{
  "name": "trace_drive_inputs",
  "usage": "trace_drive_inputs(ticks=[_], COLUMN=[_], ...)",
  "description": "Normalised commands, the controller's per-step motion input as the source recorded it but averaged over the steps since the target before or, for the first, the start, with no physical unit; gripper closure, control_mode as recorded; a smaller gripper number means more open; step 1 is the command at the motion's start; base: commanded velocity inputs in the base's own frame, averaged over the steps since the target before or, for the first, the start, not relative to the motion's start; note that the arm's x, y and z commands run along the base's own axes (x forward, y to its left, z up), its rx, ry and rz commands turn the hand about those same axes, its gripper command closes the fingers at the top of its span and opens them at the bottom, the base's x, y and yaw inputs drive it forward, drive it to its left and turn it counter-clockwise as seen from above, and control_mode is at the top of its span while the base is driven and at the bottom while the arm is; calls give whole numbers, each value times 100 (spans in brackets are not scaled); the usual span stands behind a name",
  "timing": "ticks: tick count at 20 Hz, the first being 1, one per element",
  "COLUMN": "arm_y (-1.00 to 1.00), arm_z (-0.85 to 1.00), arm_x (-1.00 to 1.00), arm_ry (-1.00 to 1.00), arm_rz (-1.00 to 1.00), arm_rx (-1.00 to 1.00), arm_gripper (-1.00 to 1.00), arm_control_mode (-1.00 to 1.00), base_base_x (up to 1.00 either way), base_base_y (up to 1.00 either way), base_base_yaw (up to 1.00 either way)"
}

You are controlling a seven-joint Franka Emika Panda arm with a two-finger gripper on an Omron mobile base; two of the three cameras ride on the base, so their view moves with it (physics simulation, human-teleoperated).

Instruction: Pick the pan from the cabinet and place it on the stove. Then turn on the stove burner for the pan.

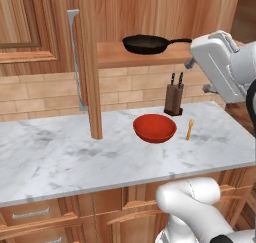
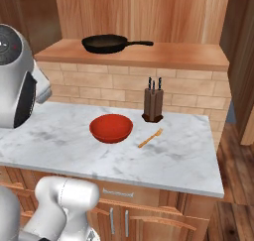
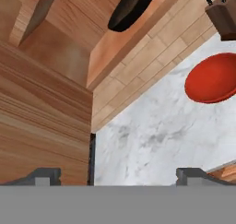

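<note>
The pan (image 1: 146, 43) lies on the open shelf of the cabinet (image 1: 115, 57), round and dark, its long black handle pointing right. It also shows from the other side as the pan (image 2: 105, 43), and in the hand view as the pan (image 3: 131, 7) at the top. The cabinet door (image 1: 90, 62) stands swung open, edge-on, with its silver bar handle (image 1: 75, 57). My gripper (image 3: 119, 176) is open with nothing between its fingertips, close to the door panel (image 3: 41, 121) and well short of the pan. The stove is out of view.
A red bowl (image 1: 154, 127) sits on the marble counter (image 1: 60, 157) below the shelf. Behind it stands a knife block (image 1: 173, 99), and a small orange fork (image 1: 189, 129) lies to its right. Drawer units (image 1: 35, 214) run under the counter.
</note>
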Motion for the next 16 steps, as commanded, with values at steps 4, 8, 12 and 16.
trace_drive_inputs(ticks=[4,8,12,16], arm_y=[-53,-38,-32,-31], arm_z=[0,0,0,0], arm_x=[32,49,54,52], arm_ry=[-17,-23,-21,-9], arm_rz=[-14,-9,-5,-8], arm_rx=[-4,-1,0,0], arm_gripper=[-100,-100,-100,-100], arm_control_mode=[-100,-100,-100,-100], base_base_x=[0,0,0,0], base_base_y=[0,0,0,0], base_base_yaw=[0,0,0,0])
